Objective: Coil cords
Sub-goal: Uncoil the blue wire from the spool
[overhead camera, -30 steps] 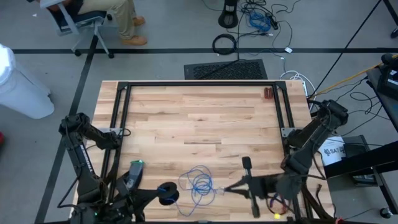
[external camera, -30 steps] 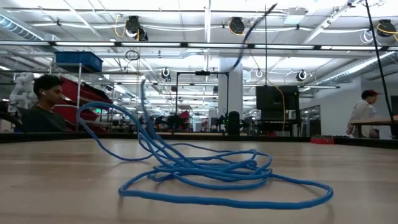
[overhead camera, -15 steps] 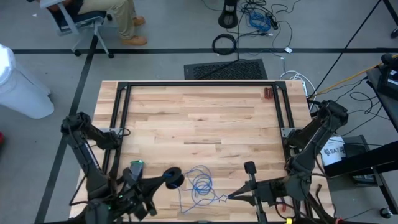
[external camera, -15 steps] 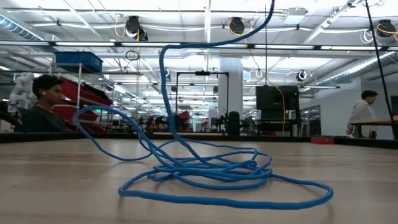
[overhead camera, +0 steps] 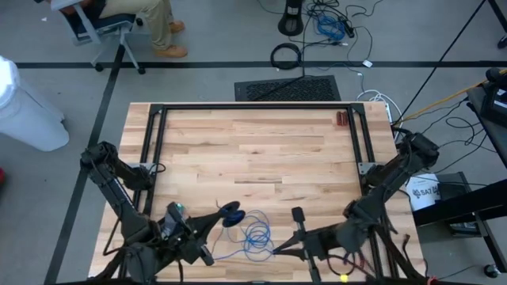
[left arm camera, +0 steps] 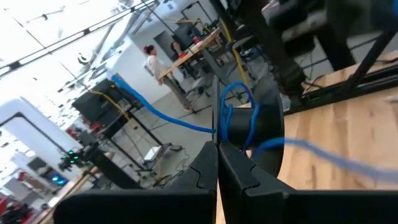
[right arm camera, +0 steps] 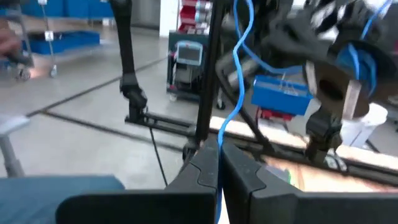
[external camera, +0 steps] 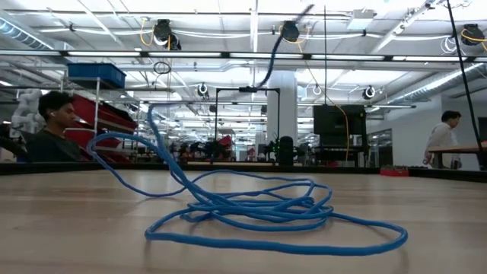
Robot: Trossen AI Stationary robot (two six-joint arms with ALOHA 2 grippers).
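Observation:
A thin blue cord lies as a loose heap (overhead camera: 255,236) (external camera: 251,209) on the wooden table near its near edge. One strand (external camera: 270,53) rises from the heap into the air. My left gripper (overhead camera: 223,216) (left arm camera: 217,146), left of the heap, is shut and points level, with a dark round reel (overhead camera: 230,211) wound with blue turns at its tips. My right gripper (overhead camera: 275,251) (right arm camera: 219,149), right of the heap, is shut on the cord and points toward the left gripper. My left gripper holds the dark reel (left arm camera: 249,127) at the free ends of its shut fingers, coming at it level from the table's near left. The reel is lifted clear of the table, blue turns around it. A strand (left arm camera: 161,115) runs off from the fingertips. My right gripper pinches a single strand of the cord (right arm camera: 229,127) between its two fingers, which come level from the table's right. The strand leaves the fingertips and runs upward toward the reel (right arm camera: 348,62). It is lifted clear of the table.
A black frame rail (overhead camera: 253,108) borders the table's far part and both sides. A small red block lies at the far right corner. Bare wood spreads across the middle (overhead camera: 253,158). A person (external camera: 53,125) sits beyond the table.
My left gripper has swung with the reel toward the table's far edge and to the right, rolling as it went. My right gripper has shifted a little toward the left. The raised strand has swung about in the air; the heap on the table has stayed put.

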